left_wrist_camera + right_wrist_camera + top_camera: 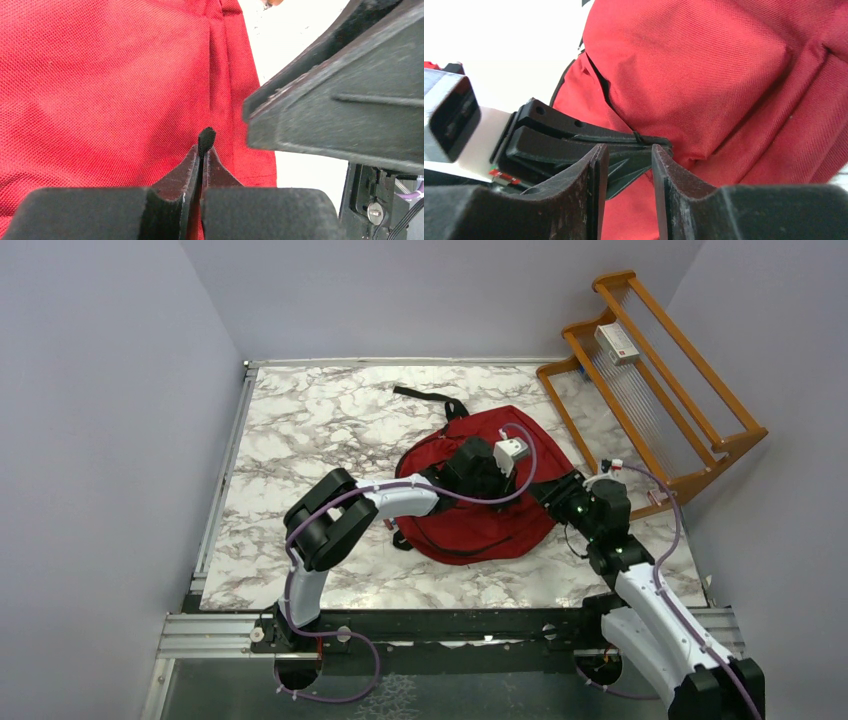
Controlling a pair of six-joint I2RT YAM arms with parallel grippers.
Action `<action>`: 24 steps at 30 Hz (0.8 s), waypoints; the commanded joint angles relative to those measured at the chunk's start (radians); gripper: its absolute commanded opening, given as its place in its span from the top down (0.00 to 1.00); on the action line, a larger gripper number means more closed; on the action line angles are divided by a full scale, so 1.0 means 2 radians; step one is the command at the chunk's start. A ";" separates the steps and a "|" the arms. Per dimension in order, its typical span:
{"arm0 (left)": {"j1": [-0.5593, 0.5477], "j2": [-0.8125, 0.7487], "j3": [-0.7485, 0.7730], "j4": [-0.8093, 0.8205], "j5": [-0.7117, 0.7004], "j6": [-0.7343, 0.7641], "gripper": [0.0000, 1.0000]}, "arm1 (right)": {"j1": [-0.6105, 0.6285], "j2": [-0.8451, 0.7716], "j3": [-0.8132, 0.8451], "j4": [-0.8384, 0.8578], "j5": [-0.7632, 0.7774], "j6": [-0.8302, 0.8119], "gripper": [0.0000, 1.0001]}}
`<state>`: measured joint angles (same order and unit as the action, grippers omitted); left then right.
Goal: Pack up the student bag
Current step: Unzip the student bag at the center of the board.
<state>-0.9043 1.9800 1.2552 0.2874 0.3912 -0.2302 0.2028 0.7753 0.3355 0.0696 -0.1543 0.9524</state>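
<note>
Student bag (470,525) is lying right of the tabletop's (300,420) middle. Left jaws are clamping a thin black tab (206,136); right jaws are standing apart, holding nothing. I am worrying: tab slipping free, 2 arms colliding.

The surface (300,420) is a white slab with grey-brown marbling. A metal rail (420,635) runs along its near edge. A wooden rack (650,400) with orange-brown rails and clear ridged panels stands tilted at the far right corner, partly on the surface. A small white box (617,343) with a red mark lies on the rack's upper tier. Plain pale grey walls (100,440) enclose the surface on three sides.
</note>
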 commanded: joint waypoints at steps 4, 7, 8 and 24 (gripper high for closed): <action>0.003 -0.034 -0.013 0.018 -0.008 0.004 1.00 | 0.001 -0.088 -0.032 -0.112 0.067 0.062 0.58; 0.003 -0.040 -0.017 0.020 -0.007 0.003 1.00 | 0.001 -0.096 -0.044 -0.121 0.066 0.078 0.57; 0.003 -0.043 -0.018 0.020 -0.006 0.003 1.00 | 0.001 -0.092 -0.048 -0.119 0.063 0.084 0.57; 0.003 -0.058 -0.034 0.026 0.015 0.002 1.00 | 0.001 0.042 -0.068 0.053 -0.007 0.144 0.53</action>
<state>-0.9043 1.9053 1.1965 0.2974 0.3954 -0.2279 0.2028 0.8253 0.2073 0.0532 -0.1276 1.2045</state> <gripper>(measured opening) 0.013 0.467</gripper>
